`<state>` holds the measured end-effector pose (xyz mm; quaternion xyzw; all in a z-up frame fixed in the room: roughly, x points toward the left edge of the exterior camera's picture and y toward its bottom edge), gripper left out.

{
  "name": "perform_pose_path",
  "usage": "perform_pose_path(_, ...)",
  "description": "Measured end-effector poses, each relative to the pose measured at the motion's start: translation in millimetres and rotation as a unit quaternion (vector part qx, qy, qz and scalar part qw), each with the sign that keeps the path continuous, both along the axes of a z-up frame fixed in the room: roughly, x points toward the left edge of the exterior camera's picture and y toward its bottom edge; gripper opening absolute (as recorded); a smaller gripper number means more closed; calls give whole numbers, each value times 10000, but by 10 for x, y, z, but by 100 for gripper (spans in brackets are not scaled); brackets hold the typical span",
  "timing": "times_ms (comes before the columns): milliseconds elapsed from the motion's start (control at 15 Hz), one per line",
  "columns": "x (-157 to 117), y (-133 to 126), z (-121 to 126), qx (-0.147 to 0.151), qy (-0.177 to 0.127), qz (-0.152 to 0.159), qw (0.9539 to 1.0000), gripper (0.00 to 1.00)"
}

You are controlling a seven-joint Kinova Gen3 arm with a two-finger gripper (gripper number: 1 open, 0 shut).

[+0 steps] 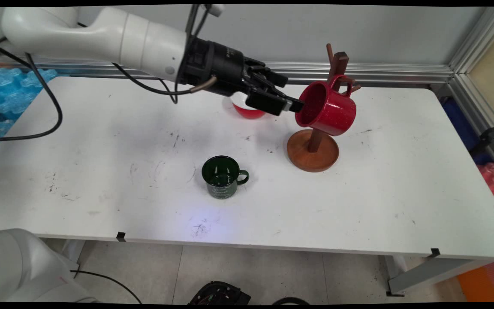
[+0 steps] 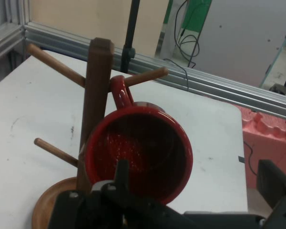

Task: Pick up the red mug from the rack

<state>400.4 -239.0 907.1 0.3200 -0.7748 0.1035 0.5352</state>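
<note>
The gripper (image 1: 295,105) was open at the rim of the red mug (image 1: 327,109), whose handle hung on a peg of the wooden mug tree (image 1: 315,141); a sideways tug risked toppling the stand.

red mug (image 1: 327,110) | tilted, mouth toward gripper (image 1: 292,105) | handle hooked on wooden mug rack (image 1: 315,141) peg
</note>
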Motion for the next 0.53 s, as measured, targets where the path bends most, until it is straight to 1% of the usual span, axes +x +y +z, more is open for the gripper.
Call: perform_pose_path(533,-203,-108,-195,128,-9,49,9999,100)
